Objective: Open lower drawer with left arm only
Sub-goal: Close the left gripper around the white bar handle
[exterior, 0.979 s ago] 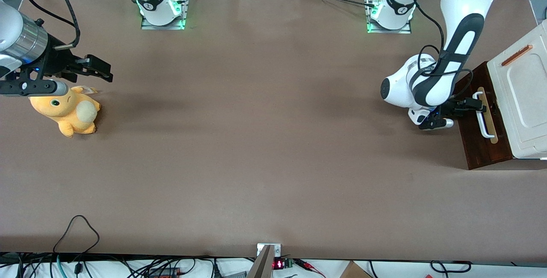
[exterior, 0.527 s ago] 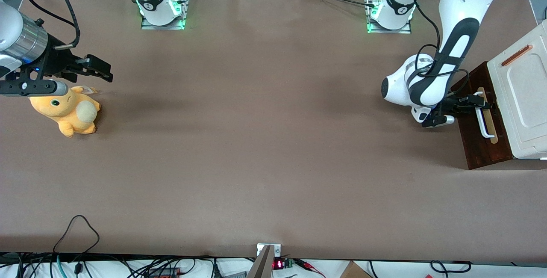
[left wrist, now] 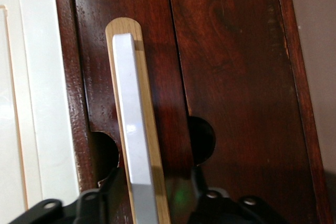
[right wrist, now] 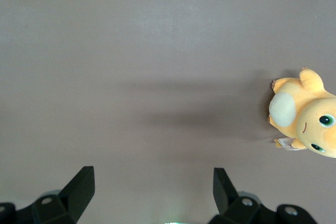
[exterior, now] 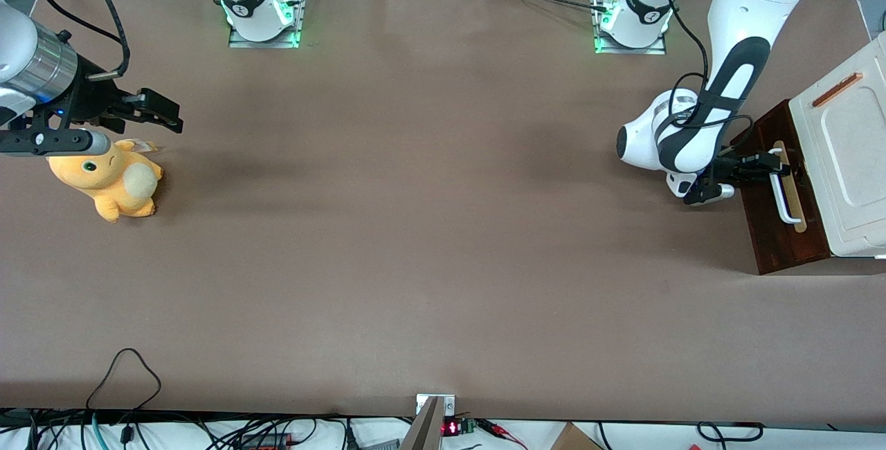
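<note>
The lower drawer [exterior: 779,242] shows its dark-brown front [left wrist: 231,66] at the working arm's end of the table, under the cream-white cabinet top [exterior: 848,159]. Its white bar handle [exterior: 787,197] [left wrist: 134,124] lies on a tan wood strip [left wrist: 157,171]. The left arm [exterior: 699,138] reaches down in front of the drawer. Its black gripper [exterior: 774,163] [left wrist: 155,182] is open and straddles the handle near the end farther from the front camera. One finger [left wrist: 111,179] is on each side of the bar, the other finger [left wrist: 198,179] over the brown wood. The drawer looks closed.
An orange plush toy [exterior: 111,180] [right wrist: 307,121] lies toward the parked arm's end of the table. The brown tabletop [exterior: 429,228] spreads between it and the cabinet. Cables [exterior: 124,374] hang at the table edge nearest the front camera.
The left arm's wrist and gripper have shifted a little away from the front camera along the handle. The drawer has not moved.
</note>
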You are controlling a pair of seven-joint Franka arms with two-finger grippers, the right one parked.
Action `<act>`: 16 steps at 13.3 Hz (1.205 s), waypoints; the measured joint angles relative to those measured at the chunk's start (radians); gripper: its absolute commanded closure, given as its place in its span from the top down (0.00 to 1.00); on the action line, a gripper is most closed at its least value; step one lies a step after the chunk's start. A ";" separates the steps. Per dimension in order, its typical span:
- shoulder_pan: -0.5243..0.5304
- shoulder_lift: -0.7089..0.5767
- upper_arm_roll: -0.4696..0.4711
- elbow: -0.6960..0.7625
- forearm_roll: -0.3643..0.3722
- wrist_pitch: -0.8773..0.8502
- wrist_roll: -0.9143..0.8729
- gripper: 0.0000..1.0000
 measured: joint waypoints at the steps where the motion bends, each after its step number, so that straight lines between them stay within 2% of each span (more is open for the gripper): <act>1: 0.000 0.000 0.000 0.000 0.000 0.000 0.000 0.48; 7: 0.000 0.000 0.007 0.000 0.000 -0.001 -0.001 0.48; 8: 0.000 0.000 0.007 0.000 0.000 -0.001 -0.001 0.45; 9: 0.000 0.000 0.007 0.000 0.000 -0.001 -0.001 0.38; 13: -0.006 -0.002 0.006 0.001 0.003 -0.019 -0.002 0.00; 16: -0.007 -0.002 0.007 0.002 0.005 -0.023 -0.033 0.00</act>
